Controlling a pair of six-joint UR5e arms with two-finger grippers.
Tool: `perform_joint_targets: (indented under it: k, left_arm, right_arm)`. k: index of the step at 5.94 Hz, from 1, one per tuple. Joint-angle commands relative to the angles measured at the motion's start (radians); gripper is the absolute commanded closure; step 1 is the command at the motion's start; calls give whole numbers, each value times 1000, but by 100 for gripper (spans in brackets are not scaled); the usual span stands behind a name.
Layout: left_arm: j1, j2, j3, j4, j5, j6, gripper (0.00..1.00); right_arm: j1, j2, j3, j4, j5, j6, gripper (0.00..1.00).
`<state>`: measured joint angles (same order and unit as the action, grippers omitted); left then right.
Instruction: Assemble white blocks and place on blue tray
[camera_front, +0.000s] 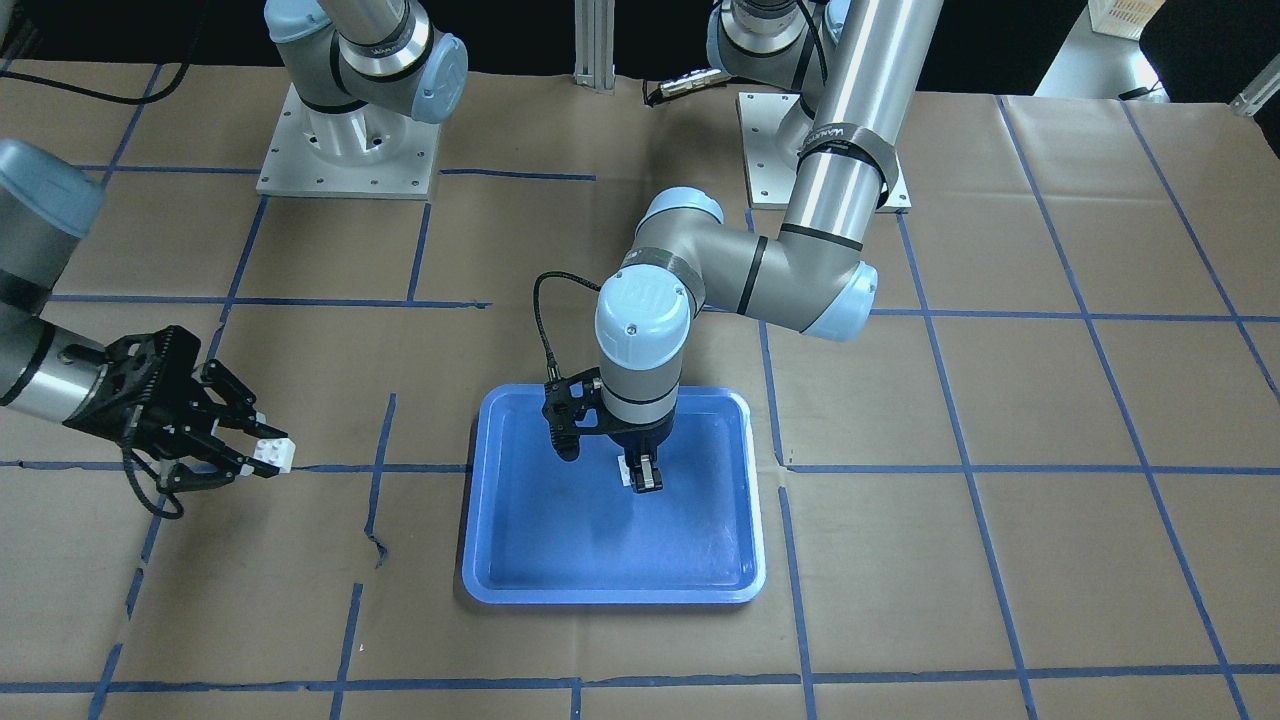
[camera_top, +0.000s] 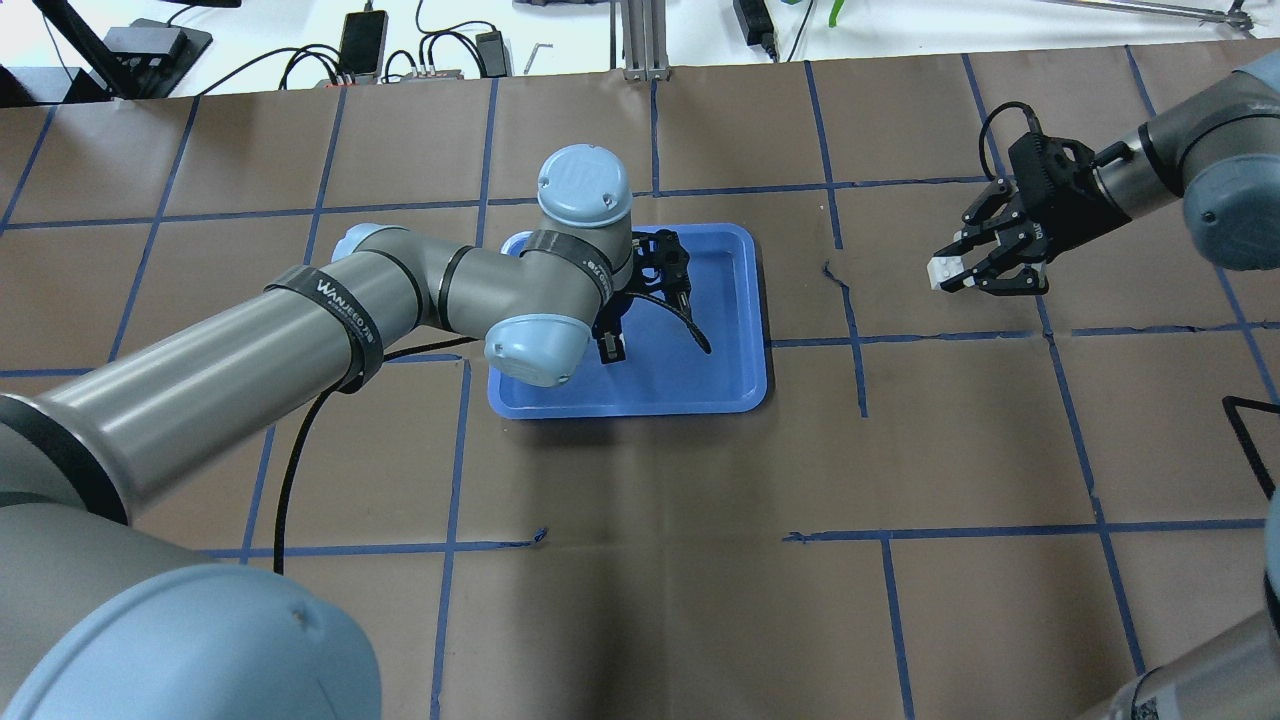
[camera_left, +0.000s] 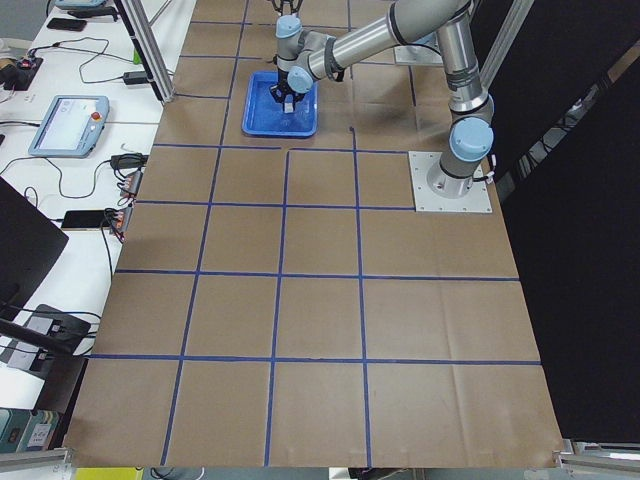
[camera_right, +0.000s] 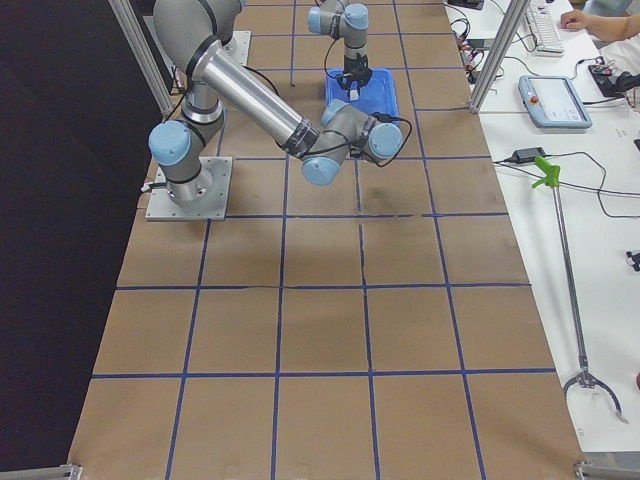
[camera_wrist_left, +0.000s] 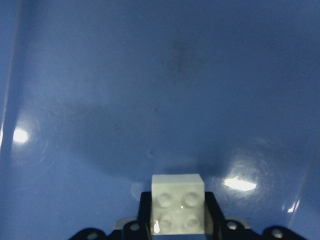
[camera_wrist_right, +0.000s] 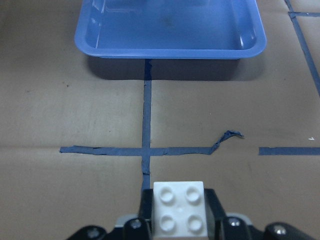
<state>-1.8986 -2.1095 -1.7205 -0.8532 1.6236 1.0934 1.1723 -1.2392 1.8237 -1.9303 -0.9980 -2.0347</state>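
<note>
Nearest the right wrist camera, the right gripper pinches one small white square studded plastic brick above brown paper, well apart from the large shallow blue plastic tray. Farther off, the left gripper clamps the second white brick low over the tray floor, possibly touching it. The bricks are not yet joined, and misaligned studs at mating could twist one out of its pinch

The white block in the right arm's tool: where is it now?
In the overhead view the white block sits clamped in the right tool, over brown paper well right of the blue tray, not over it.
</note>
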Motion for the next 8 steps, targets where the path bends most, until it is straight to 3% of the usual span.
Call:
perform_joint_targets:
  k: [1,2,4,6,8]
  left_arm:
    - [-2,-6,-4,2,-10,32,19]
    - [-2,-6,-4,0,-34,32,11]
    - [7,43,24,-76,-28,29,10]
    - [16,164,77,-305,-28,23,10]
    - [113,325,81,-563,-27,5,8]
  right_arm:
    - [70,-67,165,-250,42,204,67]
    - [93,-88,224,-371,57,312,67]
    - [96,-89,244,-418,59,327,67]
    - [162,-85,246,-420,59,324,67]
    - [249,-71,246,-455,65,333,67]
